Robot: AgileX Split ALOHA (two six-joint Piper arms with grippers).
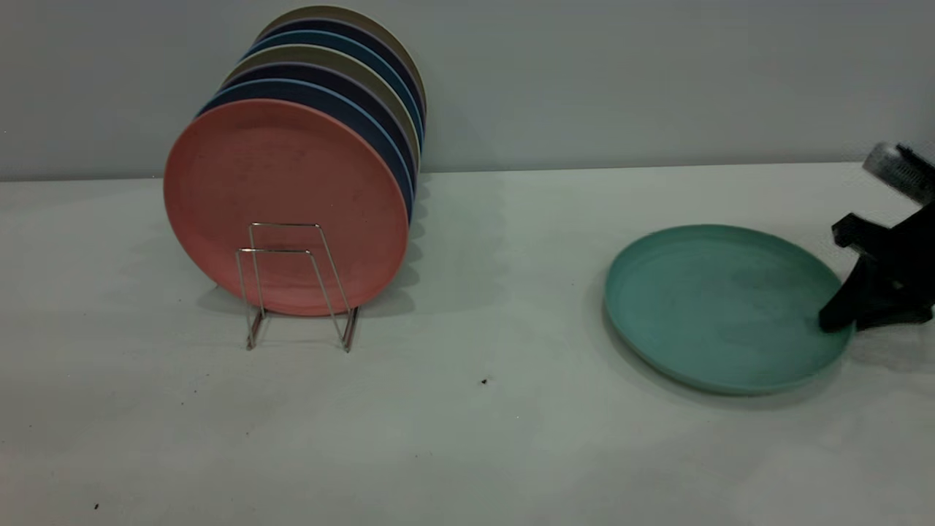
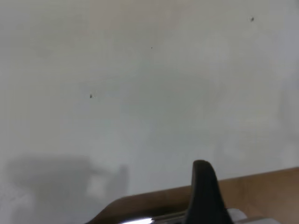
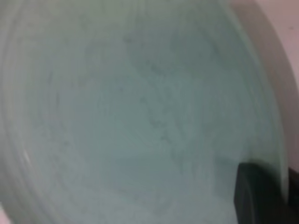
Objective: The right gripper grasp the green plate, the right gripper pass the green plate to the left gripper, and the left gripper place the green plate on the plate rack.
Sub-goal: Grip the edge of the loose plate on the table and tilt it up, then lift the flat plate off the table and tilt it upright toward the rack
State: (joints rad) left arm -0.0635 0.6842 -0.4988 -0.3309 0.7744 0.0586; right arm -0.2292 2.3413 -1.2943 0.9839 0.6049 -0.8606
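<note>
The green plate [image 1: 723, 307] lies on the table at the right and fills the right wrist view [image 3: 131, 107]. My right gripper [image 1: 840, 321] is at the plate's right rim. One black finger [image 3: 254, 193] rests on the plate's inner face and the other is a dark shape just outside the rim, so the jaws are closed on the rim. The plate rack [image 1: 299, 285] stands at the left with its front wire loops bare. My left gripper [image 2: 204, 191] is out of the exterior view and hangs over bare table.
A salmon-pink plate [image 1: 285, 197] stands upright in the rack, with several dark blue and olive plates [image 1: 350, 80] stacked behind it. A wall runs behind the table. A brown wooden edge [image 2: 261, 186] shows below the left gripper.
</note>
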